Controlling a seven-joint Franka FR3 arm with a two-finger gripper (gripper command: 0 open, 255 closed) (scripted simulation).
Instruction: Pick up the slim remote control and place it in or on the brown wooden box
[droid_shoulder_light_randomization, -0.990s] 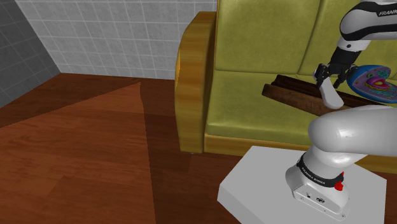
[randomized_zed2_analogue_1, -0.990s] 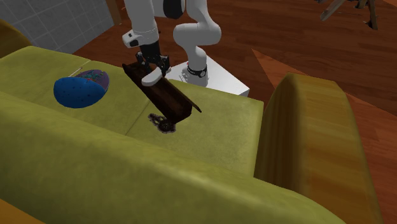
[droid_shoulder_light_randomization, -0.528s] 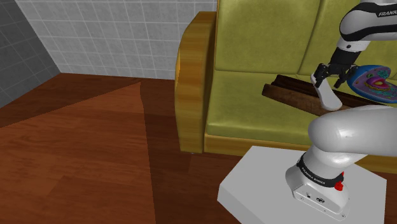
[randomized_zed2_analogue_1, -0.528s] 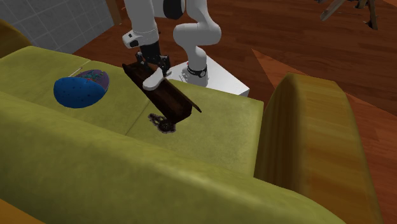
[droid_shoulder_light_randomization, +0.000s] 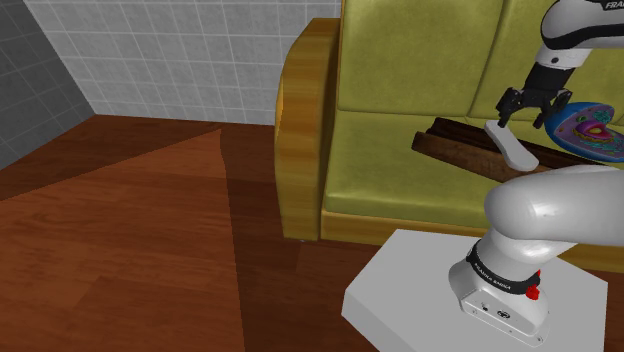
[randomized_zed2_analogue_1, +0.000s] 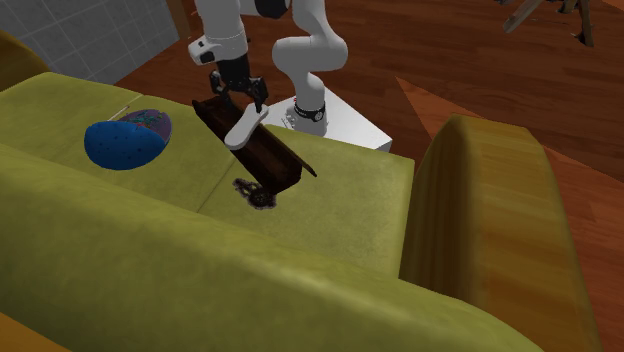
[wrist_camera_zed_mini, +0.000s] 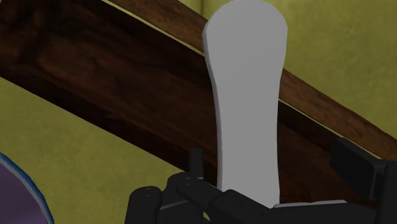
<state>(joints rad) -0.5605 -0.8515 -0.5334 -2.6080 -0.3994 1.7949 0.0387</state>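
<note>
Hovering just above the box, the black gripper (droid_shoulder_light_randomization: 522, 116) has its fingers spread apart, clasping nothing! In the wrist view the right finger (wrist_camera_zed_mini: 357, 169) stands clear of the remote (wrist_camera_zed_mini: 245, 95), which runs up between the two fingers untouched. And there it lies: the slim pale-grey remote (droid_shoulder_light_randomization: 511, 146) is set crosswise over the long dark brown wooden box (droid_shoulder_light_randomization: 455, 150), its broad end reaching past one wall over the cushion. The second exterior view shows it at the end of the box (randomized_zed2_analogue_1: 272, 160) nearest the arm, with the gripper (randomized_zed2_analogue_1: 240, 98) right over the remote (randomized_zed2_analogue_1: 243, 127). The box sits on the seat of the olive-green sofa (droid_shoulder_light_randomization: 390, 140), a blue, many-coloured bowl (randomized_zed2_analogue_1: 127, 140) just beside it.
</note>
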